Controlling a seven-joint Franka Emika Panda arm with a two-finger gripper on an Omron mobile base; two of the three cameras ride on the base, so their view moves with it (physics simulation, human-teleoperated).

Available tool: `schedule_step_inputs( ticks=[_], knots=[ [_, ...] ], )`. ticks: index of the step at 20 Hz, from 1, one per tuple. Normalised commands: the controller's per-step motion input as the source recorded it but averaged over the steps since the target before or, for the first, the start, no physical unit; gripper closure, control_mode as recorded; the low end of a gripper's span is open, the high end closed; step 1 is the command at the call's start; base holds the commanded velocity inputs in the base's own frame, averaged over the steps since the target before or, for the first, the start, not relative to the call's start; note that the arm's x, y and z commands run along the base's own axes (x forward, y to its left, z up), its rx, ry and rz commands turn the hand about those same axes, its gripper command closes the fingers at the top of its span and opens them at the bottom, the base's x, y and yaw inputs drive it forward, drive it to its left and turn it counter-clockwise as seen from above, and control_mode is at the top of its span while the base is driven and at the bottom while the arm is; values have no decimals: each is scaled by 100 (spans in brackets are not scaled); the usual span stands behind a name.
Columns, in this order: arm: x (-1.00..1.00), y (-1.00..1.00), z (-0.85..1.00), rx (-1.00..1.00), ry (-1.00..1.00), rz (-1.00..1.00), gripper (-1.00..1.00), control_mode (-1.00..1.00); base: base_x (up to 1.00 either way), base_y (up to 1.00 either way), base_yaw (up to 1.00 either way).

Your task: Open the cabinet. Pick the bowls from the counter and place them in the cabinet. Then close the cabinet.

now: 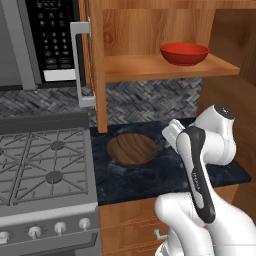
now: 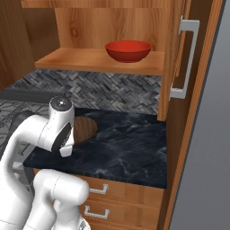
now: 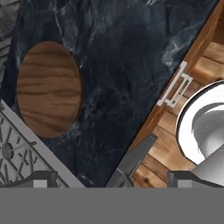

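Over the desk: fingers wide, holding nothing

Left base view: the red bowl (image 1: 184,53) is sitting upright on the open cabinet (image 1: 170,67) shelf; the wooden bowl (image 1: 132,149) is resting on the desk (image 1: 130,180).

Right base view: the arm is hiding part of the wooden bowl (image 2: 84,129).

Hand view: the fingers (image 3: 116,179) are standing wide apart, touching nothing, with the wooden bowl (image 3: 49,89) lying well apart, upper left.

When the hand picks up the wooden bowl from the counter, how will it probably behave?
The wooden bowl looks rigid, so it probably will not bend. It is shallow and wide, sitting flat on the counter, so it seems unlikely to tip or roll. Its low rim may offer little to grip and could slip.
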Motion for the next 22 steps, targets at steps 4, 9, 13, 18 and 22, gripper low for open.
schedule_step_inputs(
  ticks=[4,9,13,18,22],
  knots=[
    [24,20,-12,0,0,7,-100,-100,0,0,0],
    [35,13,-16,0,0,7,-100,-100,0,0,0],
    [54,4,-18,0,0,6,-100,-100,0,0,0],
    [47,14,-23,0,0,8,-100,-100,0,0,0],
    [36,1,-26,0,0,5,-100,-100,0,0,0]
  ],
)
